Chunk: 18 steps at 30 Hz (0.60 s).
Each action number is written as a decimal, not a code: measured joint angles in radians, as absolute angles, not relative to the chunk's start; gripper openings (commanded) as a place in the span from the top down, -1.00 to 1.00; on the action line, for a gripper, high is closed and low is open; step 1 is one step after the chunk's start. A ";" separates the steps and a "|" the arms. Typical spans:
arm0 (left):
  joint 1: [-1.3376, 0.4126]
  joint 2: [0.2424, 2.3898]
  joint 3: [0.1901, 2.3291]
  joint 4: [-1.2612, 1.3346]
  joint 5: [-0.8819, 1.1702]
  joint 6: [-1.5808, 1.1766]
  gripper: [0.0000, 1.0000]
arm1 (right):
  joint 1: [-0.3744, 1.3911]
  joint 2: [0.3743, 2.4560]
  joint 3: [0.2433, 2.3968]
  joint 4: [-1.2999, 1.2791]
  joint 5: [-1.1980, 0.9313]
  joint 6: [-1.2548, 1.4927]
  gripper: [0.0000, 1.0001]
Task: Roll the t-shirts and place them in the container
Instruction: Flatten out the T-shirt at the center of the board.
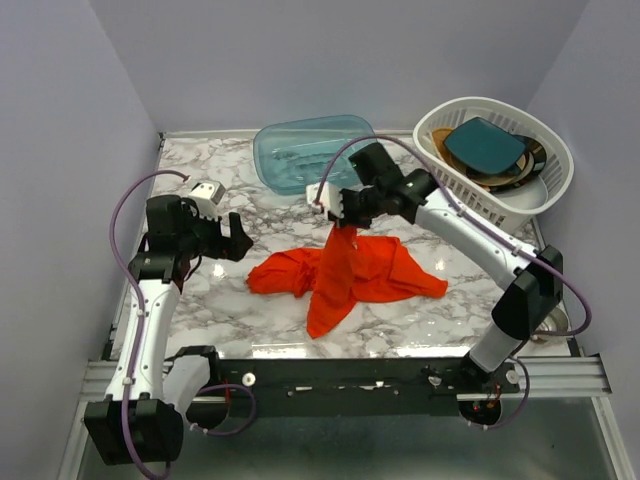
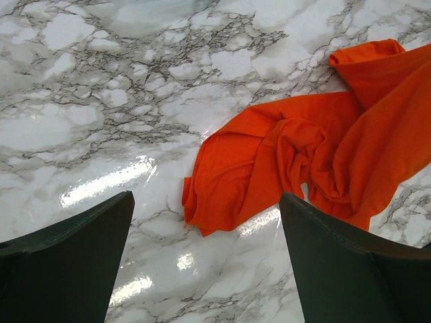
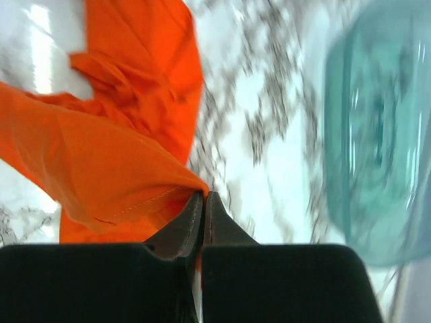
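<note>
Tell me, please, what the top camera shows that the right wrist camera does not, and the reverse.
Only the top view: the left gripper over the table left of the t-shirt, the white basket of plates at the far right, and the whole t-shirt with one part lifted. Only the right wrist view: a close look at the right gripper, jaws shut on a stitched edge of the t-shirt. Both: the t-shirt, the right gripper, the teal tub and the marble table.

red-orange t-shirt (image 1: 345, 275), grey-veined white marble table (image 1: 210, 300), teal tub (image 1: 300, 150), white basket (image 1: 545, 195).
</note>
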<state>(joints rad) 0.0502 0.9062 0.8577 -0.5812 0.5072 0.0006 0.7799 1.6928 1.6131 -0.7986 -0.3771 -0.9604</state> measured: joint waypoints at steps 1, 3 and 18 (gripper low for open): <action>0.050 0.920 0.856 -0.570 0.517 0.004 -0.94 | 0.754 1.687 1.610 -0.806 -0.376 -0.936 0.86; 0.048 0.946 0.856 -0.561 0.527 0.014 -0.93 | 0.662 1.679 1.567 -0.806 -0.352 -0.859 0.58; 0.037 1.077 0.868 -0.538 0.535 0.070 -0.94 | 0.522 1.420 1.219 -0.727 -0.265 -0.810 -0.16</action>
